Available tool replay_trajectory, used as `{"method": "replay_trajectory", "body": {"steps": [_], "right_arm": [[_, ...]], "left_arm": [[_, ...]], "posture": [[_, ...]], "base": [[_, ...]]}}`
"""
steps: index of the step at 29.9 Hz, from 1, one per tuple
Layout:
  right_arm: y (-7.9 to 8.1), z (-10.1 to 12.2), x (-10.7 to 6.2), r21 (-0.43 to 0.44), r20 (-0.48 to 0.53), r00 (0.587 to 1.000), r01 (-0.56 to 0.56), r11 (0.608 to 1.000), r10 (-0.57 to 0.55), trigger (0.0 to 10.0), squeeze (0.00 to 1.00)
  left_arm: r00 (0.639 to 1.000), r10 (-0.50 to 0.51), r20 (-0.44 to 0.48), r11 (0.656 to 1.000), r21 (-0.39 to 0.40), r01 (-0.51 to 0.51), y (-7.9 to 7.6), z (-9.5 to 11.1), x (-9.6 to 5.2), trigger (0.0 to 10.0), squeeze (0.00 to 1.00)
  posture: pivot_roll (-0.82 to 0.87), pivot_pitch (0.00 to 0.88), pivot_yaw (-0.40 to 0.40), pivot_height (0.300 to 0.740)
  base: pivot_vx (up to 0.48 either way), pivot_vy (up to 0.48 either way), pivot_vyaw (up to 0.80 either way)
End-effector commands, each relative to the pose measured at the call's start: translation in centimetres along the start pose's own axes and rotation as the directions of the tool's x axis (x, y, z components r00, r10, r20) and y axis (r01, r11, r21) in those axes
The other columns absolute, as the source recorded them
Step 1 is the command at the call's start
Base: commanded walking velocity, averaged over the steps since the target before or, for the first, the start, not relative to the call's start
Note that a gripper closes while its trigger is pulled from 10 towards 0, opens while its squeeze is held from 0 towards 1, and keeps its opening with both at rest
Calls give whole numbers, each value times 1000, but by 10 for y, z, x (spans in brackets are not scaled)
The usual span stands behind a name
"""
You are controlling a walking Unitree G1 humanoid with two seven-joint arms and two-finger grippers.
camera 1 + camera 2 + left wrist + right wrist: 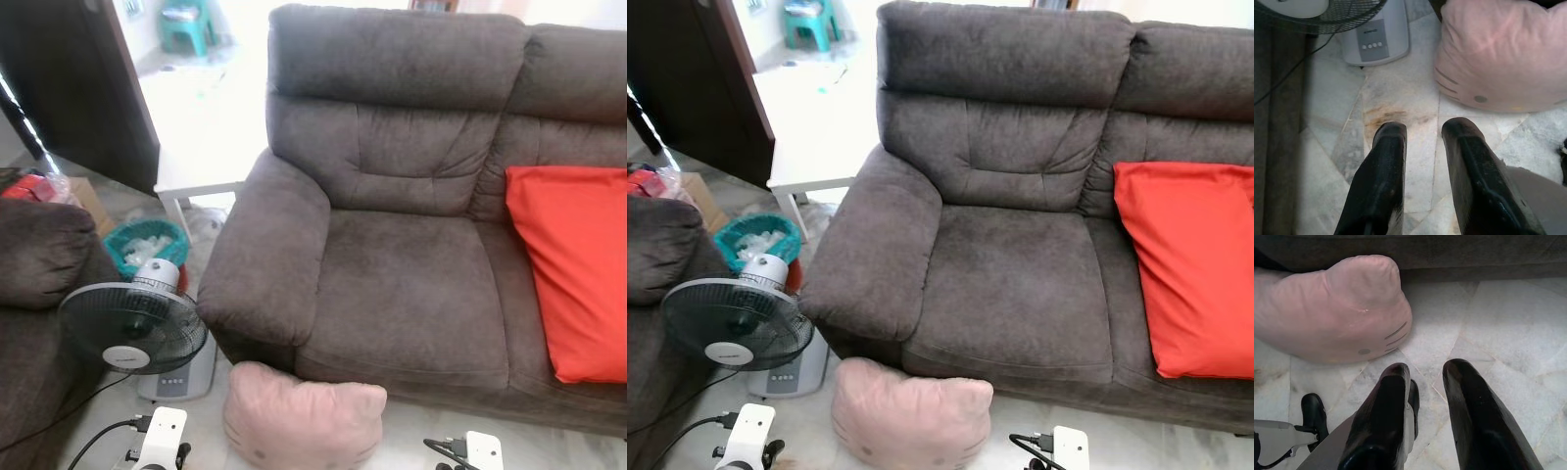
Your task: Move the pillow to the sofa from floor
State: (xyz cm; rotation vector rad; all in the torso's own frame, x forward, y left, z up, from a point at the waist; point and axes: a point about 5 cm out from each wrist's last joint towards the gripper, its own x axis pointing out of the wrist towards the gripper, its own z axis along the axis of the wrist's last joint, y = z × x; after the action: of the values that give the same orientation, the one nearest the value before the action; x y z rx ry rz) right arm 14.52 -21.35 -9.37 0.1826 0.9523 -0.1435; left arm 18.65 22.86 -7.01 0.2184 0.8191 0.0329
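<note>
Now: pillow down, claws ready

So the pink pillow (304, 416) lies on the floor, touching the sofa (411, 284) front. My left claw (1422, 132) and right claw (1425, 372) are open, empty, either side. Both seem equally near, I think.

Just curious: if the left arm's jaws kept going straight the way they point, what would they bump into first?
Probably the marble floor just ahead of the left gripper; the pink pillow lies slightly off to one side, though depth is unclear.

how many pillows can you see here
2. A pink pillow lies on the floor against the front of the grey sofa, between the two arms. A red pillow leans on the sofa's right seat. Others may be out of frame.
</note>
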Motion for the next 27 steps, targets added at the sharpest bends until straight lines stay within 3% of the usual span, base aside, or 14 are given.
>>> {"method": "replay_trajectory", "body": {"steps": [1, 10, 27], "right_arm": [[-2, -2, -1, 5, -10, 1000, 9, 1000, -9, 10000, 0], [-3, -3, -1, 5, -11, 1000, 13, 1000, -13, 10000, 0], [-2, -3, -1, 6, -12, 1000, 12, 1000, -12, 10000, 0]], "left_arm": [[1000, 9, -9, 1000, -9, -9, 1, -3, -1, 10000, 0], [1000, 8, -8, 1000, -19, -8, 0, -3, -1, 10000, 0], [1000, 11, -10, 1000, -17, -11, 1, -3, -1, 10000, 0]], "posture": [[92, 48, -22, 740], [88, 47, -22, 740], [90, 40, -20, 740]], "base": [[0, 0, 0], [0, 0, 0], [0, 303, 0]]}}
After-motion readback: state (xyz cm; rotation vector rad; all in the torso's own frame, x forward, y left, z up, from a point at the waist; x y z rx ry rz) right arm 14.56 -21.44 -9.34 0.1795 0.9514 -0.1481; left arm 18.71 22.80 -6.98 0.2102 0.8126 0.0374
